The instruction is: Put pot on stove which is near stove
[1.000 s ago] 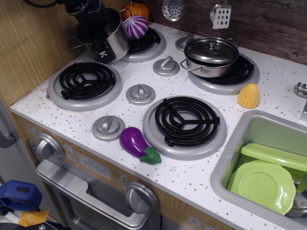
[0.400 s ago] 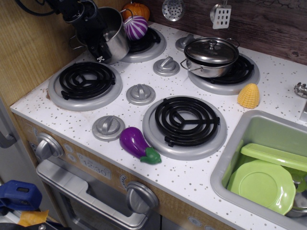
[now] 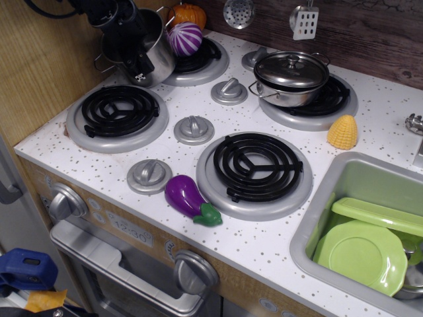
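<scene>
The black gripper (image 3: 132,49) reaches down from the top left corner and grips the near wall of the pot (image 3: 157,49), with one finger inside it and one outside. The pot sits at the back left of the white cooktop (image 3: 264,247), on the left edge of the far left stove (image 3: 198,61), just beside a purple and white striped ball (image 3: 186,37). The near left burner (image 3: 117,113) is bare. A pot with lid (image 3: 291,76) stands on the far right burner, and a purple eggplant (image 3: 190,199) lies near the front.
</scene>
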`<move>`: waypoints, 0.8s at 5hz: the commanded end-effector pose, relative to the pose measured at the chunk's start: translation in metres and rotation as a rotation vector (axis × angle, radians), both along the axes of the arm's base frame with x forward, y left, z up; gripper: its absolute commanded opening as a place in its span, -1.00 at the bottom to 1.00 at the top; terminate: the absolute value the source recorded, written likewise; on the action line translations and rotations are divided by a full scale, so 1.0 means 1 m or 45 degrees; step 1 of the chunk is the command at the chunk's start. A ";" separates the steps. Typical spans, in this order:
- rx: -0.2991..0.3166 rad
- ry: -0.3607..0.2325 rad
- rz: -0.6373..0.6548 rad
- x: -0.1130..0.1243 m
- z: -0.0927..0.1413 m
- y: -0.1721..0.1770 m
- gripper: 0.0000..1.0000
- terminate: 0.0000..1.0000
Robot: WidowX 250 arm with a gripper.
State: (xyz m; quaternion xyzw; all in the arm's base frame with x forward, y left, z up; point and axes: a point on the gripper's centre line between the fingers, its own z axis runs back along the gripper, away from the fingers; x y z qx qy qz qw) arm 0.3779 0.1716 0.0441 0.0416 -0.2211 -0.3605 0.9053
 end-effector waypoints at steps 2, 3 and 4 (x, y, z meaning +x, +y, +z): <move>0.074 0.020 0.089 -0.026 0.052 -0.004 -1.00 -1.00; 0.057 0.046 0.127 -0.040 0.050 -0.011 -1.00 -1.00; 0.057 0.076 0.157 -0.048 0.053 -0.019 -1.00 -1.00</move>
